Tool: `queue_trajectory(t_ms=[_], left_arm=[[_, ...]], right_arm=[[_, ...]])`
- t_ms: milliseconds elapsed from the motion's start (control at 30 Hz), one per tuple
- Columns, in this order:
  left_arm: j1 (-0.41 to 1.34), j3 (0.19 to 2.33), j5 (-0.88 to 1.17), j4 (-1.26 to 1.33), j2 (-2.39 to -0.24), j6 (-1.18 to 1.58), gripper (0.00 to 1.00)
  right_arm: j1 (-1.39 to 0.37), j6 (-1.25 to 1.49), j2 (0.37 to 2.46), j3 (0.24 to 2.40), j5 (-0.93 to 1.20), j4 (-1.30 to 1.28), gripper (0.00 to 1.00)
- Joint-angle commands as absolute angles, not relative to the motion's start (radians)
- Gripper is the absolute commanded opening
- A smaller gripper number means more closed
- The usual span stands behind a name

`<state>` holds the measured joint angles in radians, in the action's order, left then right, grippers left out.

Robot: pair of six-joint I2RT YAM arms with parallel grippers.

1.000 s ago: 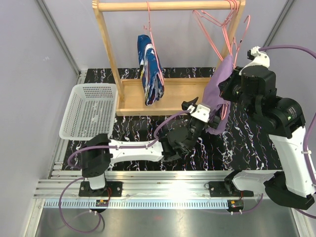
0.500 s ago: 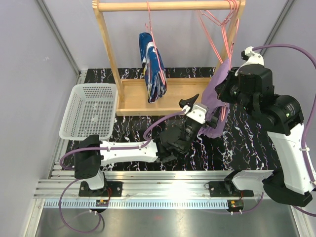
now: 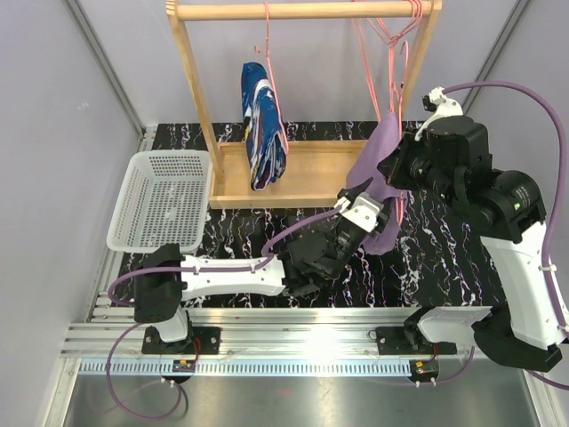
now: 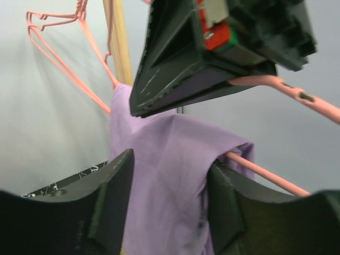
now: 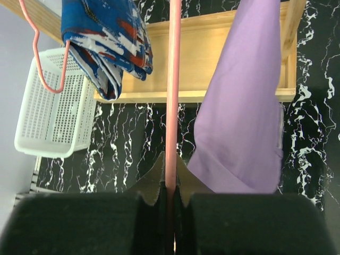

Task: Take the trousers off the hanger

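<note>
Black marbled bench [image 3: 231, 236] from above, pale walls all round, a wooden rack [image 3: 191, 98] at the back and a white basket [image 3: 160, 200] on the left. Blue trousers [image 3: 260, 124] hang folded near the rack's left post. Lilac trousers [image 3: 378, 156] drape over a pink hanger [image 3: 391, 53] on the right. The right gripper [image 3: 402, 169] is at that hanger, and the left gripper [image 3: 378, 206] is up against the lilac cloth's lower part.

Left wrist view: the left gripper [image 4: 167, 202] has its jaws partly apart, one on either side of the lilac trousers [image 4: 159, 175]. The cloth lies over the hanger [image 4: 265, 175], with the right gripper [image 4: 212, 53] clamped on that bar just above.

Right wrist view: the right gripper [image 5: 170, 175] has its jaws closed tight on the hanger [image 5: 172, 79]. Lilac trousers [image 5: 244, 106] hang just to the right of it. Blue trousers [image 5: 106, 48] are top left in front of the rack [image 5: 212, 53], with the basket [image 5: 53, 111] beyond on the bench [image 5: 313, 133].
</note>
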<state>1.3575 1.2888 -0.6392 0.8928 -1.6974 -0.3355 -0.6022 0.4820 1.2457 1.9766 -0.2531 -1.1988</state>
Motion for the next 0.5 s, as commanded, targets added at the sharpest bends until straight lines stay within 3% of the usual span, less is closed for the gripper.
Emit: queue_trajectory(t_ms=[0,300,467], left_arm=[[1.367,1.327,-0.647,1.006,-1.694,-0.354,0.51],[1.381,1.315,-0.747,1.063,-1.652,-0.376,0.00],[1.379,1.299,-0.778,1.106,-1.617,-0.423,0.00]], right_arm=[[-0.606,0.440,1.235,2.034,-0.216,-1.127,0.00],[-0.606,0.414,1.221,1.991,-0.244,-1.123,0.00],[-0.606,0.391,1.201,1.934,-0.213,-1.098,0.00]])
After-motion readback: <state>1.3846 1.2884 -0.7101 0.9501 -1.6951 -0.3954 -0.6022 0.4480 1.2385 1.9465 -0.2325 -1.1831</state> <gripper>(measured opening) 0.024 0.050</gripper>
